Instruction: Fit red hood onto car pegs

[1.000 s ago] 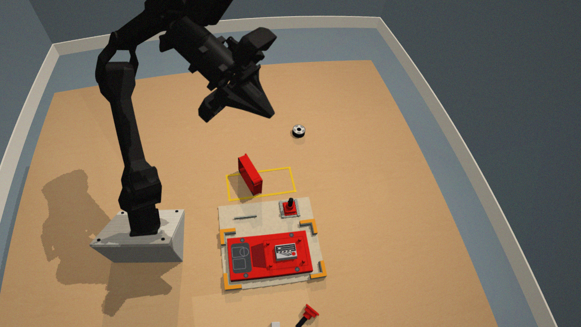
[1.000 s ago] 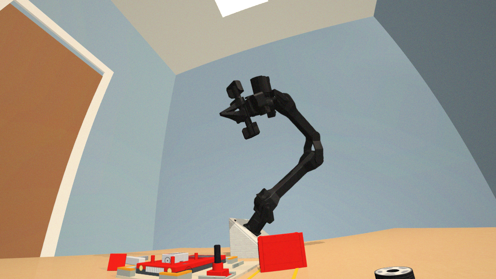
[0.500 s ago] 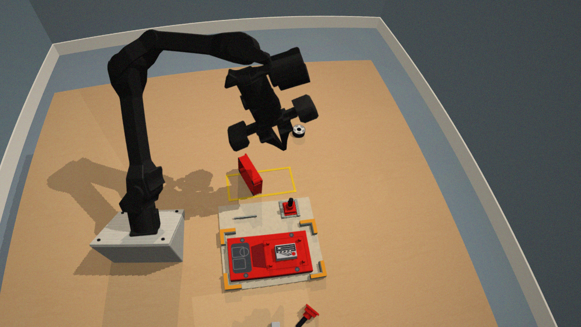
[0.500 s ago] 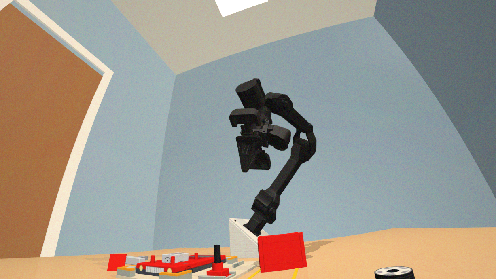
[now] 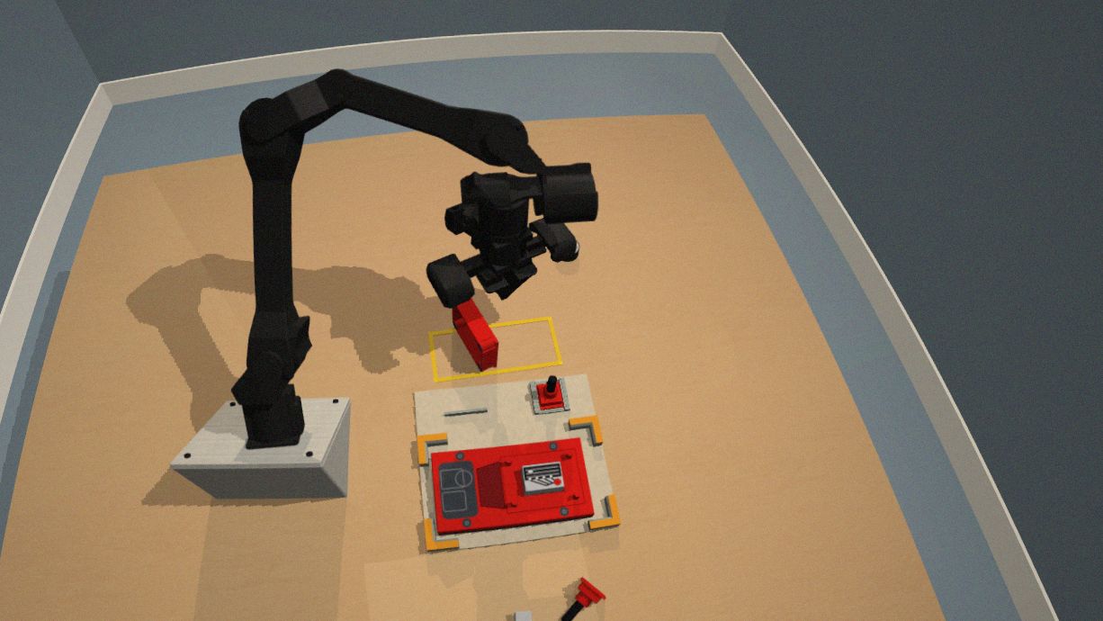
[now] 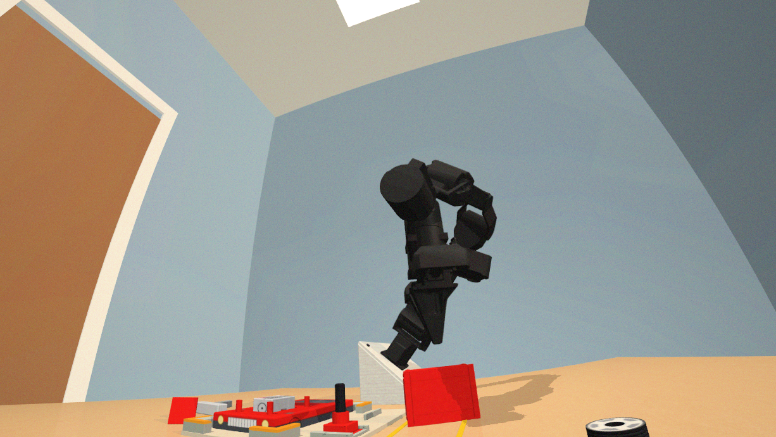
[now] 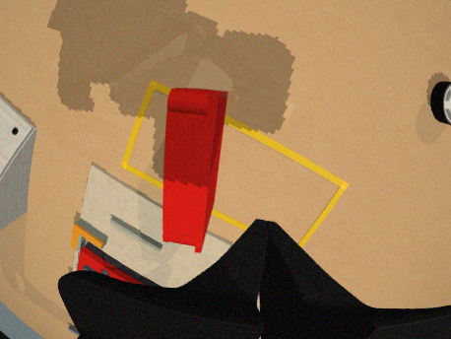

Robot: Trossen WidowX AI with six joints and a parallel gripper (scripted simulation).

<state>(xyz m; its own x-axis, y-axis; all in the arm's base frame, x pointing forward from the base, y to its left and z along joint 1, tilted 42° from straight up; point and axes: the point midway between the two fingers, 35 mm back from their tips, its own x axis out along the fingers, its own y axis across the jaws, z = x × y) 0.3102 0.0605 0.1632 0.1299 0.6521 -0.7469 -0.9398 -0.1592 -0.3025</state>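
The hood [image 5: 474, 335] [image 6: 442, 395] [image 7: 187, 163] is a red shell standing on edge, across the yellow outline on the table. My gripper [image 5: 504, 295] [image 6: 435, 342] [image 7: 262, 229] is shut and empty, above the table and clear of the hood. The chassis [image 5: 532, 517] [image 6: 320, 408] lies in the jig; a corner of it shows in the wrist view. The engine block [image 5: 542, 479] [image 6: 274, 403] sits on its deck, and short red pegs [image 5: 506, 463] [image 6: 238, 405] stand around it. The hood's corner holes cannot be made out.
The jig board [image 5: 501, 397] [image 7: 118, 197] has orange corner brackets. A red part with a black post [image 5: 549, 394] [image 6: 340, 420] stands on it, on the hood's side. A wheel [image 6: 616, 425] [image 7: 443, 103] lies beyond the yellow outline [image 5: 532, 367] [image 7: 286, 151]. A red-headed part [image 5: 588, 592] lies past the chassis.
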